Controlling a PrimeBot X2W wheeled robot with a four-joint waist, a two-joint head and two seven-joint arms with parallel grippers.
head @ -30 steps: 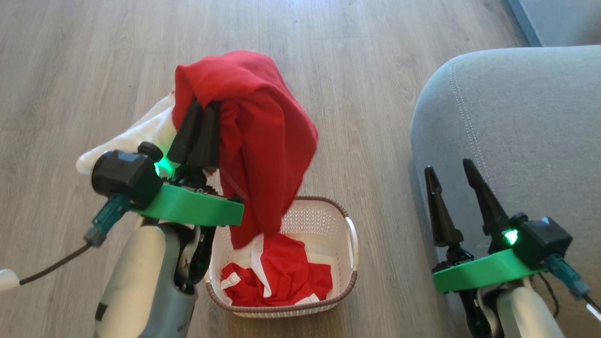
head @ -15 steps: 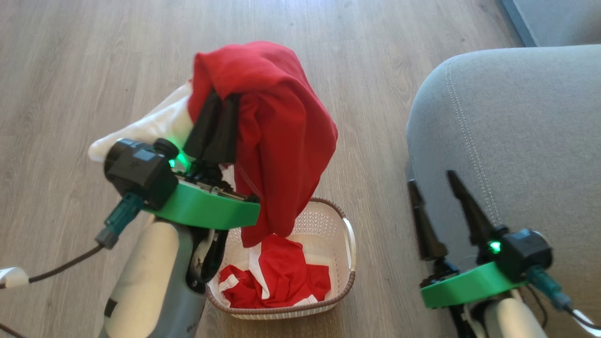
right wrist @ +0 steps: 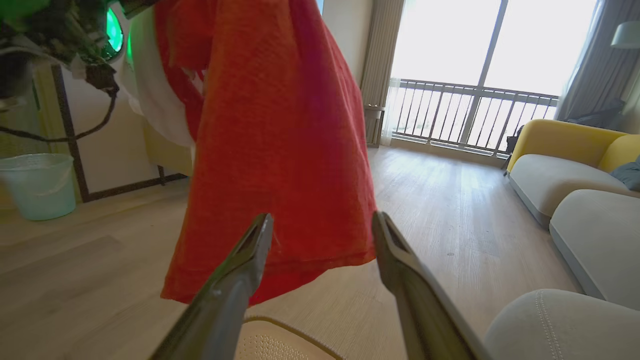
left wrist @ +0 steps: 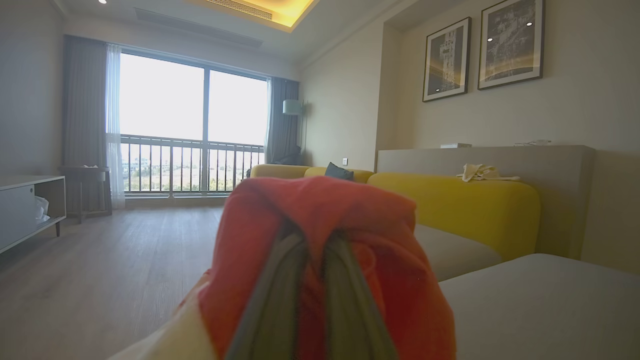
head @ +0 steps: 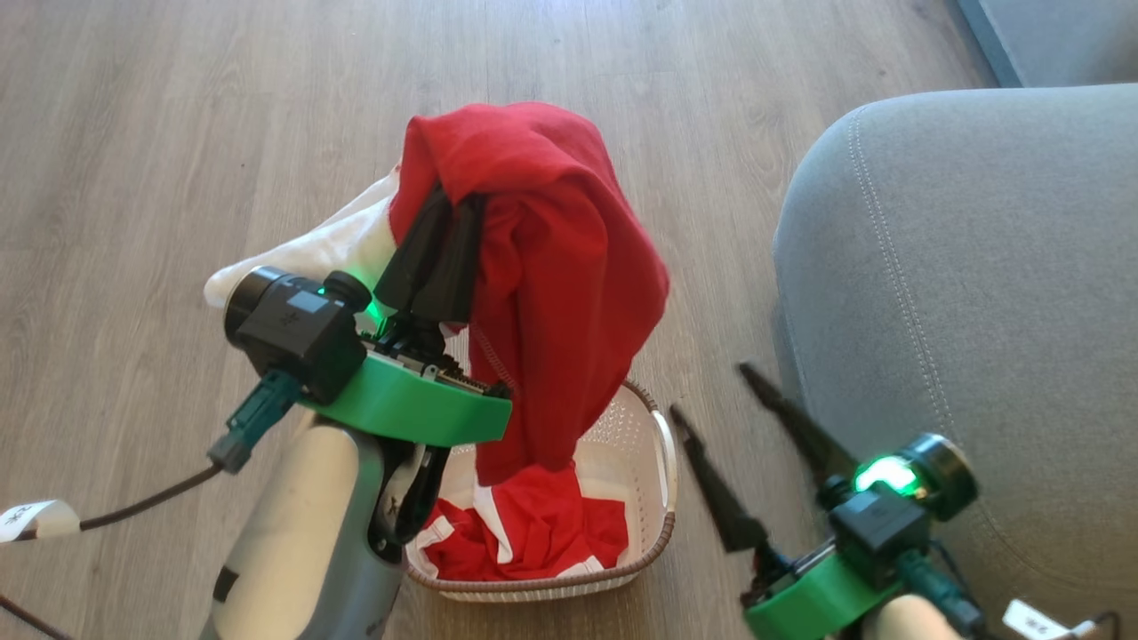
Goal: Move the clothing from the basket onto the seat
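Note:
My left gripper (head: 447,203) is shut on a red garment (head: 560,267) with a white part (head: 329,244), held above the basket (head: 662,444). The fabric drapes over the fingertips and its hem hangs to the basket. More red clothing with white trim (head: 542,533) lies inside. In the left wrist view the garment (left wrist: 320,210) wraps the closed fingers (left wrist: 280,295). My right gripper (head: 709,391) stands open between basket and seat (head: 978,267), fingers pointing at the hanging cloth. In the right wrist view the gripper (right wrist: 322,217) is just short of the garment's (right wrist: 280,125) lower edge.
Wooden floor (head: 178,133) surrounds the basket. The grey seat cushion (right wrist: 560,325) is close on the right, with a yellow sofa (left wrist: 465,205) behind. A pale green bin (right wrist: 40,185) stands by the wall. A cable (head: 133,511) trails from my left wrist.
My left gripper has carried the red garment to the right. My right gripper has swung left, away from the seat, and now points at the hanging cloth.

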